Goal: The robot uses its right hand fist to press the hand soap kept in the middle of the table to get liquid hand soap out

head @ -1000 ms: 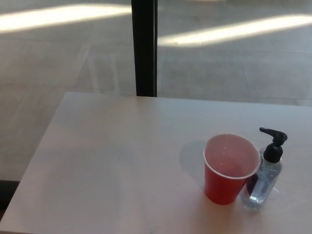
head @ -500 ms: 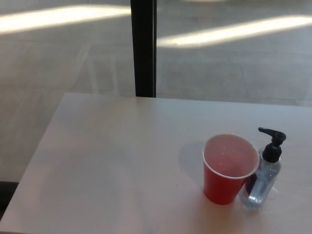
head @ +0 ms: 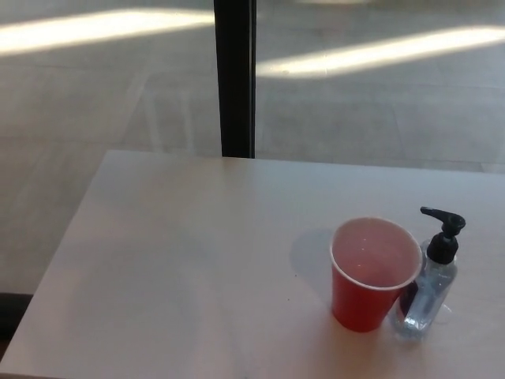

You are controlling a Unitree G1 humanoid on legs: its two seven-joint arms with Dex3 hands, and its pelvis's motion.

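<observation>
Hands of the robot are not seen in the head view. Near the right edge of the pale table (head: 173, 260), a clear hand soap bottle (head: 426, 296) with a black pump (head: 444, 230) is stood upright, touching a red cup (head: 371, 275) on its left.

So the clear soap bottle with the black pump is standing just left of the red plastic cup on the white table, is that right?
Not quite. In the head view the clear soap bottle with the black pump stands just right of the red plastic cup, close beside it, on the white table.
</observation>
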